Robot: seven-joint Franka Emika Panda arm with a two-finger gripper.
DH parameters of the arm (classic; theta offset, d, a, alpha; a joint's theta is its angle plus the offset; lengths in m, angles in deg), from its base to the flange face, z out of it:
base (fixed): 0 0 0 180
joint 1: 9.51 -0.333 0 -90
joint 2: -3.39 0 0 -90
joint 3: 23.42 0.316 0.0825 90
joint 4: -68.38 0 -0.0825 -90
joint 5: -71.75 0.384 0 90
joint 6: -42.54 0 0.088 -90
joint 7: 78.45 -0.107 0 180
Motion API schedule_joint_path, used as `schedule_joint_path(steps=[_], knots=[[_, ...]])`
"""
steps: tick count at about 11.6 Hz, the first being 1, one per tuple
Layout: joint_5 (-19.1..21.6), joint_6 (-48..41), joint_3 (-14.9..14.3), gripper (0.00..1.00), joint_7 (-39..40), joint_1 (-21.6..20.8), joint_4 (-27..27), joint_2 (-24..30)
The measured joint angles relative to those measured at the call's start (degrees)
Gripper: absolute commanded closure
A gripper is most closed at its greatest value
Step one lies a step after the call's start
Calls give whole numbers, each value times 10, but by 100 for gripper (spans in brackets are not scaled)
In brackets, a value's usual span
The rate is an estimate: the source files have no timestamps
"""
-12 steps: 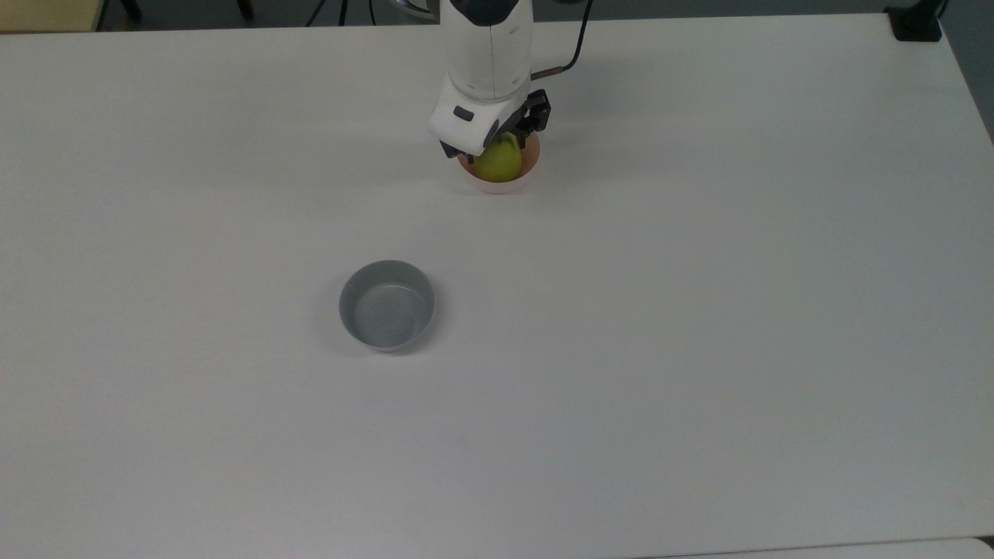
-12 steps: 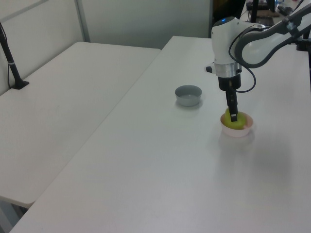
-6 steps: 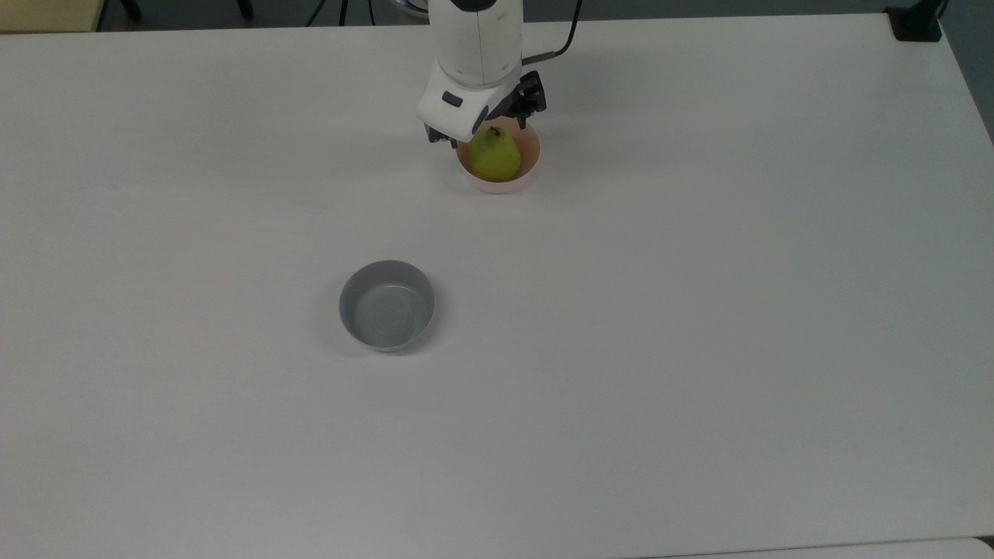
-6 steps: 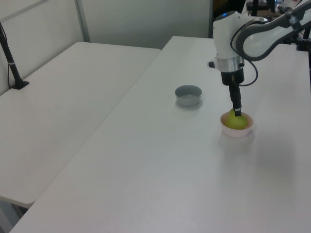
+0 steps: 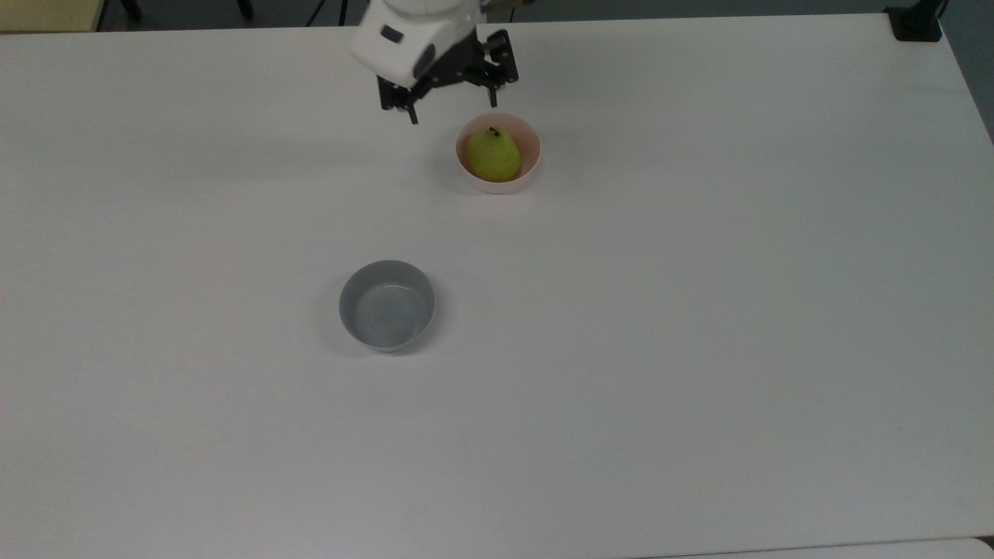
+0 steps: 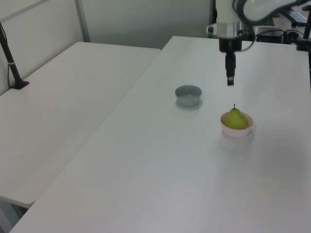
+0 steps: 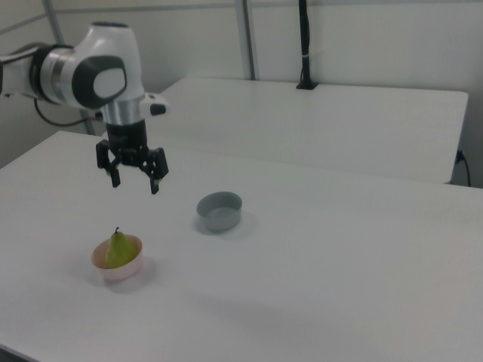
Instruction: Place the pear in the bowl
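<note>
The yellow-green pear (image 5: 494, 154) (image 6: 236, 119) (image 7: 116, 250) stands upright, stem up, inside the pale pink bowl (image 5: 528, 167) (image 6: 241, 131) (image 7: 124, 270). My gripper (image 5: 451, 105) (image 6: 230, 80) (image 7: 134, 182) hangs open and empty above the table. In the top view it sits up and to the left of the bowl; in the right view it is well above the pear, clear of it. Both black fingers (image 7: 155, 183) point down with a wide gap between them.
A grey bowl (image 5: 387, 305) (image 6: 188, 95) (image 7: 219, 210) of like size stands empty on the white table (image 5: 699, 310), toward the top view's lower left of the pink bowl. A second white table (image 6: 63, 97) adjoins, with a black post (image 6: 10, 63) on it.
The gripper let go of the pear, which stayed in the pink bowl. It then rose and shifted toward the top view's upper left, away from the bowl.
</note>
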Motion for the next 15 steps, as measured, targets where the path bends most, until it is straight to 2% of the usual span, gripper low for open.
schedule_joint_path(steps=[4,7,9,11,15], knots=[[0,-92,-6,0,-7,54,113,3],[0,-119,-44,0,-22,66,169,4],[0,-116,-62,0,-16,67,180,4],[0,-96,-63,0,20,67,180,4],[0,-92,-73,0,26,56,180,4]])
